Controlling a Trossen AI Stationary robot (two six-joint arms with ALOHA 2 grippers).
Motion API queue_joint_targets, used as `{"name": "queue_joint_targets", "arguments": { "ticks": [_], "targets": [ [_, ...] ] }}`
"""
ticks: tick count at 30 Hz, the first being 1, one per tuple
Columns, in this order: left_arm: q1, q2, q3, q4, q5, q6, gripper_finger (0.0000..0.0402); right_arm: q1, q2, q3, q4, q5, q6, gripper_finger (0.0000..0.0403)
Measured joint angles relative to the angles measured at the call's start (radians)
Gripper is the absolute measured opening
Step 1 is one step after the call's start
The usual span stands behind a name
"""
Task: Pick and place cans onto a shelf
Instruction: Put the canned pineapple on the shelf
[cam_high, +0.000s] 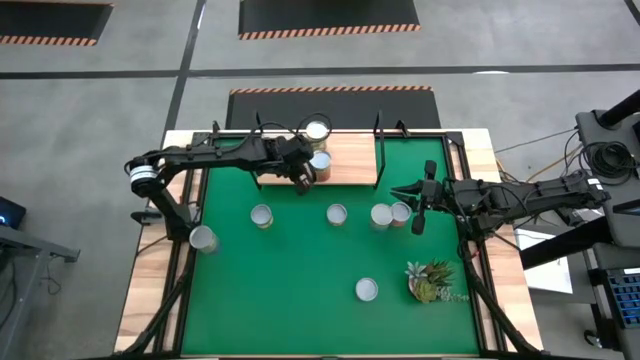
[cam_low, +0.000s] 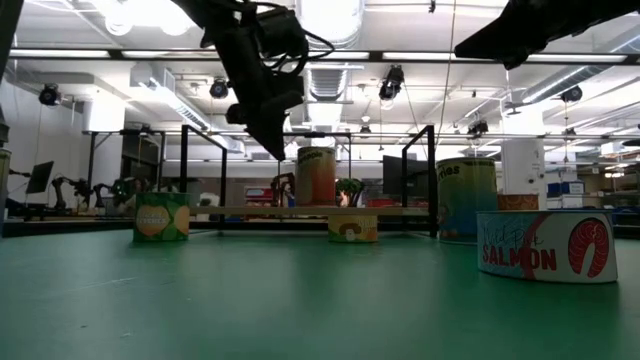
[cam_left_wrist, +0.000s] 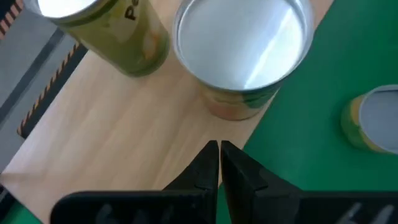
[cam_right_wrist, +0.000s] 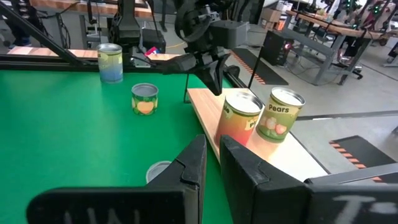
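The shelf (cam_high: 350, 160), a light-wood board with black brackets, lies along the far edge of the green mat. Two cans (cam_high: 317, 130) (cam_high: 320, 160) stand upright on it; they show as cans (cam_right_wrist: 239, 121) (cam_right_wrist: 283, 115) in the right wrist view. My left gripper (cam_high: 303, 181) (cam_left_wrist: 219, 163) hovers shut and bare over the shelf's near edge, just short of the nearer can (cam_left_wrist: 242, 50). Several more cans (cam_high: 261, 215) (cam_high: 337, 213) (cam_high: 381, 215) stand on the mat. My right gripper (cam_high: 397, 192) (cam_right_wrist: 211, 165) waits above the mat's right side, shut, holding nothing.
A small leafy plant (cam_high: 430, 280) sits at the near right of the mat, beside a can (cam_high: 366, 290). Another can (cam_high: 203, 238) stands at the mat's left edge. A flat salmon tin (cam_low: 545, 245) is close to the low camera. Black shelf brackets (cam_high: 378, 150) rise at the board's ends.
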Motion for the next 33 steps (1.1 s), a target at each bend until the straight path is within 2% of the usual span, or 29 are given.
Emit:
{"name": "queue_joint_targets", "arguments": {
  "ticks": [5, 10, 14, 17, 25, 29, 33],
  "targets": [
    [-0.043, 0.000, 0.000, 0.029, 0.001, -0.003, 0.0000, 0.000, 0.000, 0.000, 0.000, 0.000, 0.009, 0.0036],
    [-0.136, -0.020, -0.008, 0.130, 0.001, 0.089, 0.0000, 0.000, 0.011, 0.000, 0.019, 0.000, 0.061, 0.0030],
    [-0.198, -0.073, -0.072, 0.235, 0.004, 0.205, 0.0000, 0.000, 0.072, 0.010, 0.062, 0.000, 0.091, 0.0015],
    [-0.204, -0.149, -0.149, 0.262, 0.005, 0.266, 0.0000, 0.000, 0.148, 0.053, 0.072, 0.000, 0.087, 0.0009],
    [-0.150, -0.382, -0.387, 0.553, 0.000, 0.383, 0.0000, -0.053, 0.400, 0.283, 0.056, 0.000, 0.058, 0.0009],
    [-0.126, -0.420, -0.450, 0.625, 0.000, 0.420, 0.0000, -0.125, 0.525, 0.446, -0.076, -0.002, 0.117, 0.0008],
    [-0.109, -0.416, -0.471, 0.630, 0.000, 0.427, 0.0000, -0.192, 0.647, 0.589, -0.242, -0.011, 0.128, 0.0008]
  ]
}}
